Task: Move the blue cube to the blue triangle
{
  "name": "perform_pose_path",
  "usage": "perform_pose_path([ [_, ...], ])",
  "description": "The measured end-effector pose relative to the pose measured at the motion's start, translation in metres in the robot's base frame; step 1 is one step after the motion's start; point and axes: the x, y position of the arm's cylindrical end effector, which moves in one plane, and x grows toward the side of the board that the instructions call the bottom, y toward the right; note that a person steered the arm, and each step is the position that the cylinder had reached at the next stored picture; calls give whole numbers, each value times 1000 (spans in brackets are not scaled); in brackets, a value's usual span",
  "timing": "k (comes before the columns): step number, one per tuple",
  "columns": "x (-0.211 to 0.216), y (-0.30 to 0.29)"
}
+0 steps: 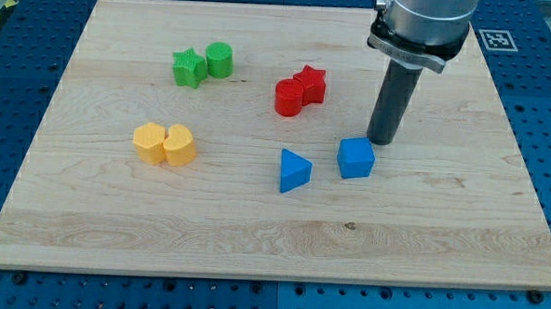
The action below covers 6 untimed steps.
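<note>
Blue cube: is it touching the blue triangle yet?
No, bare board shows between the blue cube and the blue triangle; my tip sits by the cube's upper right.

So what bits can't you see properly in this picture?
- My tip: its very end sits behind the blue cube, so touching or not is unclear.
- Arm: cut off by the view's top.
- Yellow blocks: exact shapes too small to tell.

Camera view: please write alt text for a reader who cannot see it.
My tip rests just above-right of the blue cube, with the blue triangle to the cube's left. Green, red and yellow block pairs lie elsewhere on the wooden board.
</note>
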Motion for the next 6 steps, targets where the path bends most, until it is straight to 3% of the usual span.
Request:
perform_pose_path([
  [1,7,0],
  [2,42,0],
  [4,42,-2],
  [6,52,-53],
])
